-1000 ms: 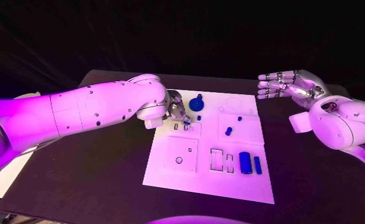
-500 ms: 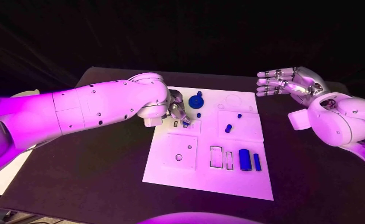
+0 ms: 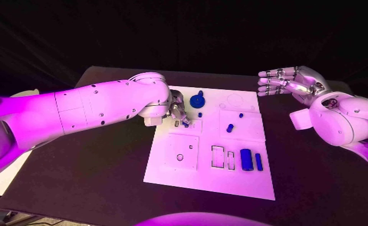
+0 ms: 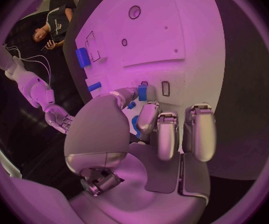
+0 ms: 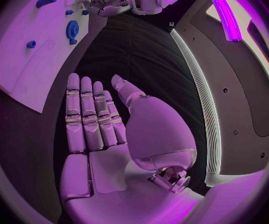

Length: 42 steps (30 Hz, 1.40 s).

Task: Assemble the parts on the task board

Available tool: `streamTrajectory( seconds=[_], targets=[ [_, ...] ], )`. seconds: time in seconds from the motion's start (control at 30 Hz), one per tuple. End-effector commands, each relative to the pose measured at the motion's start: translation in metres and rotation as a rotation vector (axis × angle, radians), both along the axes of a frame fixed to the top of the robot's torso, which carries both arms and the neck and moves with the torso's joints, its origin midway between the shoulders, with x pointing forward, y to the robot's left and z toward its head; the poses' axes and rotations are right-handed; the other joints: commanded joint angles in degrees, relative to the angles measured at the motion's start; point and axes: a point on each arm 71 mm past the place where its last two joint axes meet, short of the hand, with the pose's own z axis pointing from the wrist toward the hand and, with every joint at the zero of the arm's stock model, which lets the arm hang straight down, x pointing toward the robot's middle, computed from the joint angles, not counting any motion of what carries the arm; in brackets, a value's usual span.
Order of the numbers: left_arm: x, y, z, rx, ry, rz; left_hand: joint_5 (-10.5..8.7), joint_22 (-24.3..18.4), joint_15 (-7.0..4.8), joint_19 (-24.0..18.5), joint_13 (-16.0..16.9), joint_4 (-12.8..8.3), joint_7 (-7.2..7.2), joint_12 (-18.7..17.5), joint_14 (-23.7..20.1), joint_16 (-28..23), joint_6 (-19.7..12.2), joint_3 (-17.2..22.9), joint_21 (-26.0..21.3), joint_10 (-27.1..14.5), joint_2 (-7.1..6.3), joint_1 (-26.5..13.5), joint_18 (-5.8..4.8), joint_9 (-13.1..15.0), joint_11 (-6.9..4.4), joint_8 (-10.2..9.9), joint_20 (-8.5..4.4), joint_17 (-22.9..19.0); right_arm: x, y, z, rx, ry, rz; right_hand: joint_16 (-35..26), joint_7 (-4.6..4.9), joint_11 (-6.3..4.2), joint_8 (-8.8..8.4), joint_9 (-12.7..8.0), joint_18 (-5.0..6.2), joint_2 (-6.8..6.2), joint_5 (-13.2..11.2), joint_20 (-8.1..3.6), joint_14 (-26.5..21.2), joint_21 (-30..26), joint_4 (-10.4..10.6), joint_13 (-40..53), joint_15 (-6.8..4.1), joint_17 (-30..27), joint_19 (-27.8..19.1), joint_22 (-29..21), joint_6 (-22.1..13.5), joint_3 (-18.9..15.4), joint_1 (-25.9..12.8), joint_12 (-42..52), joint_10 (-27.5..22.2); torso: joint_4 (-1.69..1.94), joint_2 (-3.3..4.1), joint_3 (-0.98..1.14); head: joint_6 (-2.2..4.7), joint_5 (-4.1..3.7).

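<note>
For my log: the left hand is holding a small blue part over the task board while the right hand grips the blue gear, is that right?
Not quite: the right hand holds nothing, fingers apart, off the task board, as the right wrist view shows. The blue gear lies on the board. The left hand does hold a small blue part.

I take this for a robotics lab or demo booth: black drapes hang behind my black bench (image 3: 92, 178), coloured stage light overhead.

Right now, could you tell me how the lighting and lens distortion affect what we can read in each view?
Head view: magenta light tints the white task board, background black. Left wrist view: fisheye bends the board's edges; left hand looms large. Right wrist view: right hand evenly lit, a bright glowing strip glares near the rim.
</note>
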Motion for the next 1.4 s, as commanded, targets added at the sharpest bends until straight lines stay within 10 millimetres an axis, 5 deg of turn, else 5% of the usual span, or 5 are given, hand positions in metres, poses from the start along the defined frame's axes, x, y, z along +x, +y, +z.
streamTrajectory(
  seconds=[0.03,1.4],
  targets=[
    [-0.0002,0.0021,-0.0014,0.055,0.015,0.010,0.22,7.25,0.15,2.69,-0.08,-9.32,-0.37,-0.38,5.92,0.18,-0.01,9.28,0.14,-0.04,0.56,-0.14,-0.50,0.06,0.05,0.20,0.06,15.08,-0.0006,0.0024,-0.0003,-0.001,-0.003,0.023,-0.13,0.22,0.14,-0.23,-0.05,0.36,0.00,0.13,-0.10,0.15,-0.35,0.29,-0.03,0.10,-0.05,0.29,-0.05,0.08,0.01,-0.39,-0.13,-0.06,-0.01,0.00,0.04,-0.16,-0.01],
    [-0.0018,-0.0039,-0.0050,0.086,0.054,-0.039,2.07,7.83,0.09,2.87,-1.42,-10.91,-0.49,-1.37,5.92,0.18,0.47,9.90,0.45,-0.13,0.64,-1.26,-0.61,0.36,-0.08,0.49,0.01,15.08,0.0000,0.0030,-0.0011,-0.004,-0.003,0.020,-0.17,0.24,0.15,-0.25,-0.06,0.37,0.07,0.32,-0.16,0.04,-0.91,-0.09,-0.05,0.09,-0.60,0.54,-0.51,-0.03,0.63,0.35,-0.20,-0.27,0.02,-0.04,0.09,-0.84,0.12]
  ],
)
